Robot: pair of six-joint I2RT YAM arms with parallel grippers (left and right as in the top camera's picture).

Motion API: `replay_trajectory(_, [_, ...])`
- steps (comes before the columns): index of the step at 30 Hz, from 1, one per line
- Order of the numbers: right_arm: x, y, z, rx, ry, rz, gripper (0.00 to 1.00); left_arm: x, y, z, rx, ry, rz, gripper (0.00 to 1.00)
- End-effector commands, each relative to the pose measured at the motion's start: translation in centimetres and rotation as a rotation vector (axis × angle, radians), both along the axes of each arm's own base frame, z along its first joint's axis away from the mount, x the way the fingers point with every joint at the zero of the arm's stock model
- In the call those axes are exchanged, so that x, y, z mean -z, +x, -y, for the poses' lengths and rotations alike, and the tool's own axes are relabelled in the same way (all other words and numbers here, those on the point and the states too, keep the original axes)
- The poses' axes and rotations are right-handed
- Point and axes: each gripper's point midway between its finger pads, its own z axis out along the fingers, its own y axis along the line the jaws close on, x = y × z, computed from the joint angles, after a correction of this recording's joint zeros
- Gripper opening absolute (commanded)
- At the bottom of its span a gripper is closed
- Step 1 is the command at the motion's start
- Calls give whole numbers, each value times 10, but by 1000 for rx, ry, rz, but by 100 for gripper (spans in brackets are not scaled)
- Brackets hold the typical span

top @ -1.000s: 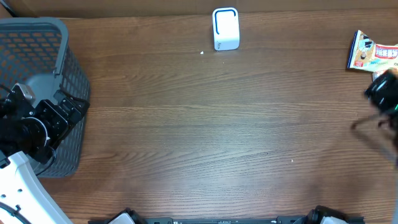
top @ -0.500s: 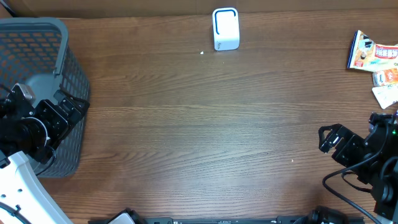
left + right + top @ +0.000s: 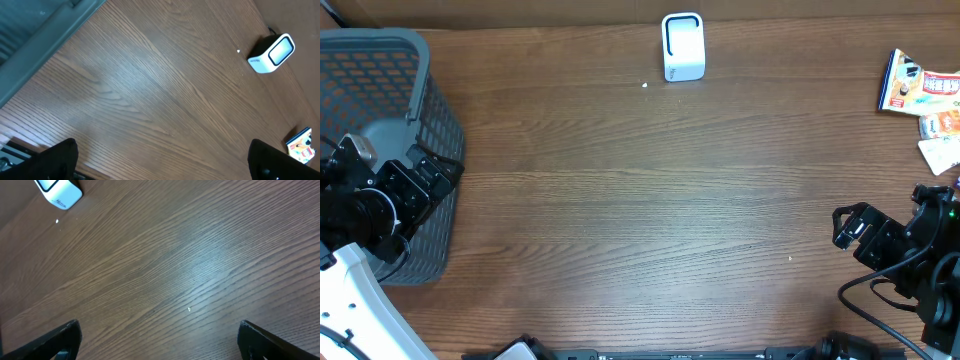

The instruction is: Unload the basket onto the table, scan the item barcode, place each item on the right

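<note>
Packets (image 3: 918,82) lie at 3 o'clock, at the rim of the table (image 3: 640,220). The overhead view cuts them off in part, so you cannot tell where any barcode sits. Your right gripper (image 3: 842,228) hangs at 4 o'clock, near them but apart, jaws spread wide and empty. Your left gripper (image 3: 442,172) sits at 9 o'clock over the wall of the basket (image 3: 380,50), also wide apart with nothing in it. The scanner (image 3: 683,46) stands at 12 o'clock, well apart from both.

As I judge it, these are the risks:
- At least 3 packets lie close together, so a pinch may lift 2 at once or push 1 off the rim.
- Flat film gives the fingers little to bite, and a shallow hold could slip on the carry to 12 o'clock.
- If the barcode ends up facing the fingers or away from the scanner, it will read nothing.
- If you swing the left arm, it could catch the basket wall.
</note>
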Motion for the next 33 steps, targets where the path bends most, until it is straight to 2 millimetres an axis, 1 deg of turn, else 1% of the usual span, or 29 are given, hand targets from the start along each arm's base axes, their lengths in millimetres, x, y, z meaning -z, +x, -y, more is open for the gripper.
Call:
replay_trajectory(1, [1, 0, 0, -7, -9, -3, 100, 0, 1, 2, 27, 9, 3, 100])
replay_trajectory(6, [2, -1, 0, -16, -13, -3, 100, 0, 1, 2, 27, 9, 3, 100])
replay_trajectory(11, [-4, 4, -14, -141, -11, 50, 100, 0, 1, 2, 27, 9, 3, 100])
replay_trajectory(14, [-9, 10, -12, -147, -27, 86, 100, 0, 1, 2, 27, 8, 3, 100])
replay_trajectory(17, [-16, 15, -16, -195, -83, 186, 100, 0, 1, 2, 27, 9, 3, 100])
replay_trajectory(19, [-19, 17, -22, -238, -120, 270, 100, 0, 1, 2, 27, 9, 3, 100])
replay_trajectory(20, [-19, 20, -29, -270, -146, 354, 100, 0, 1, 2, 27, 9, 3, 100])
replay_trajectory(21, [-19, 21, -32, -287, -159, 401, 100, 0, 1, 2, 27, 9, 3, 100])
replay_trajectory(23, [-16, 24, -39, -320, -181, 488, 100, 0, 1, 2, 27, 9, 3, 100])
replay_trajectory(28, [1, 35, -53, -376, -221, 680, 100, 0, 1, 2, 27, 9, 3, 100])
replay_trajectory(33, [18, 46, -59, -400, -244, 805, 100, 0, 1, 2, 27, 9, 3, 100])
